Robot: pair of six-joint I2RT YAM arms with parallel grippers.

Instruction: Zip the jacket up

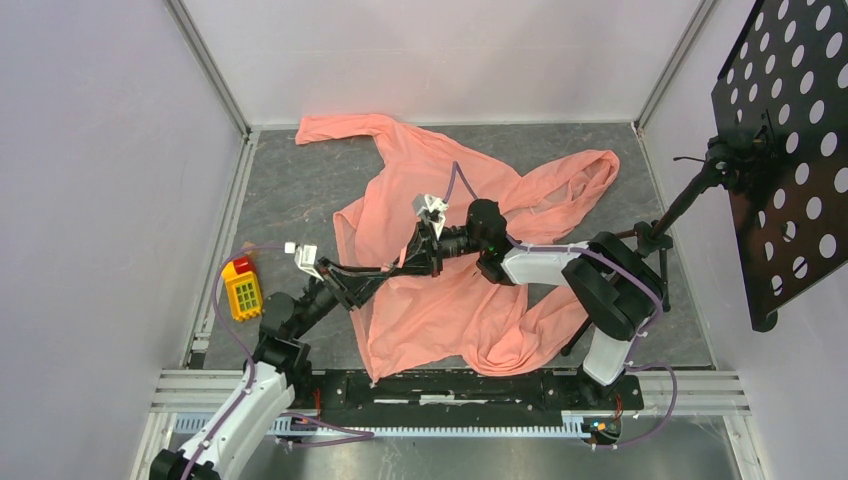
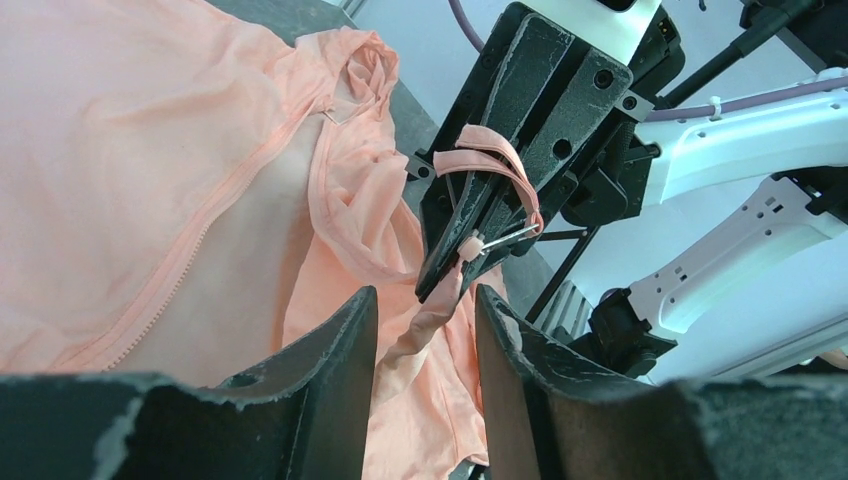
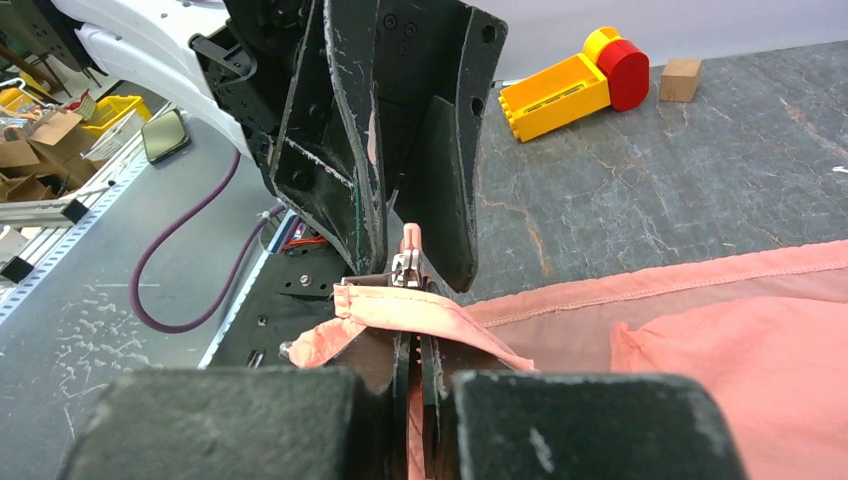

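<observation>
The salmon-pink jacket (image 1: 430,170) lies spread and rumpled on the grey table (image 1: 290,190), its open zipper (image 2: 200,240) running across the fabric. My right gripper (image 1: 418,258) is shut on a folded edge of the jacket (image 3: 440,315) beside the metal zipper slider (image 3: 405,265). It also shows in the left wrist view (image 2: 450,270), pinching that edge. My left gripper (image 1: 388,272) faces it tip to tip. Its fingers (image 2: 340,340) are apart, with a hanging strip of fabric (image 2: 425,325) between them, unclamped. Those fingers (image 3: 450,200) also show in the right wrist view.
A yellow and red toy block (image 1: 241,288) lies at the table's left edge, with a small wooden block (image 3: 680,78) near it. A black perforated panel (image 1: 790,150) on a stand is at the right. White walls enclose the table.
</observation>
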